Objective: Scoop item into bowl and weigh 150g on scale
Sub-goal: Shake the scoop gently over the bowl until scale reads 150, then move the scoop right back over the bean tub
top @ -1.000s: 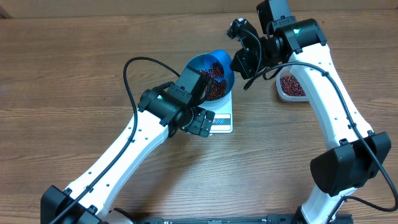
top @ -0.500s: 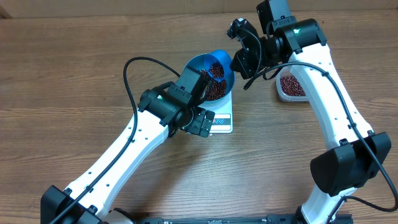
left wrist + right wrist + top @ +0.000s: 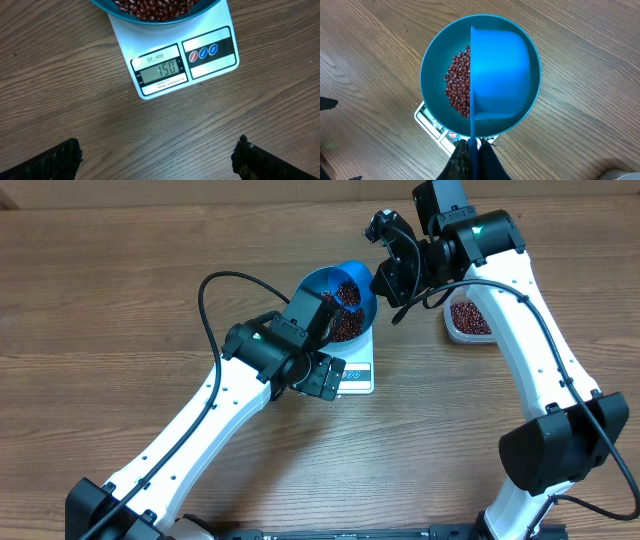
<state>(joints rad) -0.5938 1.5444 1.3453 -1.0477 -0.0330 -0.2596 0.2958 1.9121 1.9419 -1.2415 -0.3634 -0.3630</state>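
Seems all but done: beans (image 3: 457, 90) heaped in the bowl (image 3: 432, 65) on the scale (image 3: 210, 62), midway along the table's (image 3: 100, 260) far edge, with only pulling away the scoop (image 3: 500, 70), clamped in the right gripper's (image 3: 472, 152) shut jaws over the bowl, left to do. Reads 150 on the display (image 3: 159, 70) in the left wrist view alone, between the left gripper's (image 3: 157, 157) wide-apart, empty jaws; shows the tub's (image 3: 468, 318) spare beans only from overhead.

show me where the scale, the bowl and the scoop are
scale (image 3: 175, 60), left wrist view, on its display panel
bowl (image 3: 432, 80), right wrist view, on its bare inner wall
scoop (image 3: 500, 75), right wrist view, on the middle of its cup
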